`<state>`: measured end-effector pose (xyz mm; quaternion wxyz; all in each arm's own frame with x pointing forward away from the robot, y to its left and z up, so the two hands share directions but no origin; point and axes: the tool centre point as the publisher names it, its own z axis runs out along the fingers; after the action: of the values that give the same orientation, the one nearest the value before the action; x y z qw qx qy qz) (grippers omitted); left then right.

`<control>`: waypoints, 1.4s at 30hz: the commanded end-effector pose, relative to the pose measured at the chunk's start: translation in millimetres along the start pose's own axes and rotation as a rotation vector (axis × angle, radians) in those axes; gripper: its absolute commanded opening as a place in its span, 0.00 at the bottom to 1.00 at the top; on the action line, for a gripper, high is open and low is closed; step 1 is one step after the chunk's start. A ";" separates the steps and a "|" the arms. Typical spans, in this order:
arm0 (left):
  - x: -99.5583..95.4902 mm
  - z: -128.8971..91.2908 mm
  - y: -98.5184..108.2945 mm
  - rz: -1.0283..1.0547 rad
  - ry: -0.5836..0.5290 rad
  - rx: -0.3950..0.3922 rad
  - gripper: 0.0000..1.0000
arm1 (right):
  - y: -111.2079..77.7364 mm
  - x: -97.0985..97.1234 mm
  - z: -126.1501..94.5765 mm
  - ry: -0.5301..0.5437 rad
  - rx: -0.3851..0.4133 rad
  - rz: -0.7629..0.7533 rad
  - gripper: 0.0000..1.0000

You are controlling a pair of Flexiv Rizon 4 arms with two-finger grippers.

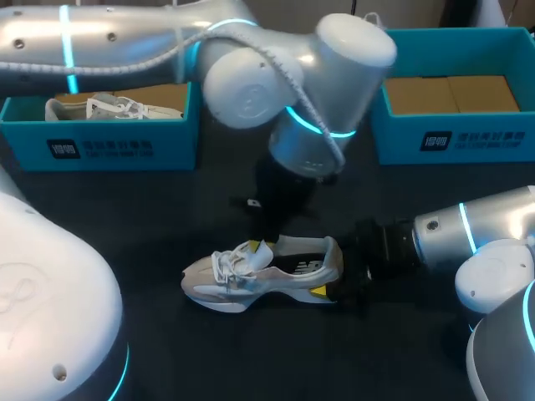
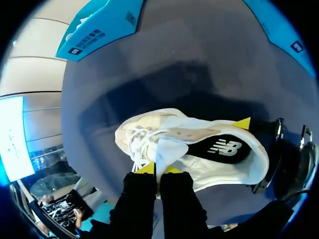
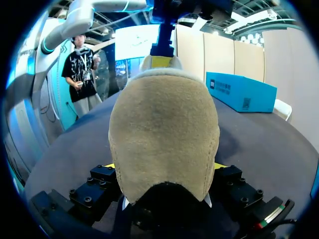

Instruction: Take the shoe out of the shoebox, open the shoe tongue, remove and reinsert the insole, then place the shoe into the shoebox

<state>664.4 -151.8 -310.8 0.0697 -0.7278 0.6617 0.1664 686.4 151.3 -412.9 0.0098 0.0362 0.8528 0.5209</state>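
The shoe lies out at table centre, empty box at two o'clock. My left claw pinches the tongue up, my right claw clamps the heel; the insole is not yet removed

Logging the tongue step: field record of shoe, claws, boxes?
shoe: white-and-beige mesh sneaker, upright on black table
left claw: shut on the sneaker's white fabric tongue
right claw: shut on the sneaker's heel
insole: black insole, inside the sneaker
left box: teal cardboard shoebox, holds another white sneaker
right box: teal cardboard shoebox, no shoe visible
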 end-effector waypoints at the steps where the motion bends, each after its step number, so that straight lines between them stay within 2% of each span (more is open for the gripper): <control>1: -34.4 5.6 6.2 -0.008 0.224 0.013 0.00 | 2.2 0.6 0.1 -0.001 0.006 0.001 0.00; 7: -49.6 12.1 7.7 0.031 0.382 0.034 0.00 | 2.2 0.6 0.1 -0.001 0.006 0.001 0.00; 11: -57.8 17.8 8.8 0.028 0.413 0.036 0.00 | 2.2 0.6 0.1 -0.001 0.006 0.001 0.00; 15: -67.0 24.7 7.3 0.004 0.445 0.002 0.00 | 2.2 0.6 0.1 -0.001 0.006 0.001 0.00; 25: -79.1 54.2 5.0 -0.015 0.393 -0.054 0.00 | 2.2 0.6 0.1 -0.001 0.006 0.001 0.00; 35: -67.7 89.6 -4.8 -0.024 0.285 -0.119 0.00 | 2.2 0.6 0.1 -0.001 0.006 0.001 0.00; 36: -66.8 92.0 -5.3 -0.024 0.275 -0.123 0.02 | 2.2 0.6 0.1 -0.001 0.006 0.001 0.00; 38: -66.1 95.0 -5.6 -0.024 0.265 -0.130 0.20 | 2.2 0.6 0.1 -0.001 0.006 0.001 0.00; 41: -67.2 96.3 -4.8 -0.021 0.251 -0.129 0.28 | 2.2 0.6 0.1 -0.001 0.006 0.001 0.00; 42: -68.4 95.9 -4.5 -0.021 0.249 -0.128 0.38 | 2.2 0.6 0.1 -0.001 0.006 0.001 0.00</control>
<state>646.8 -50.2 -375.9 -0.0632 -0.7539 0.6452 0.1068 686.4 151.5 -412.7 0.0098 0.0362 0.8528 0.5208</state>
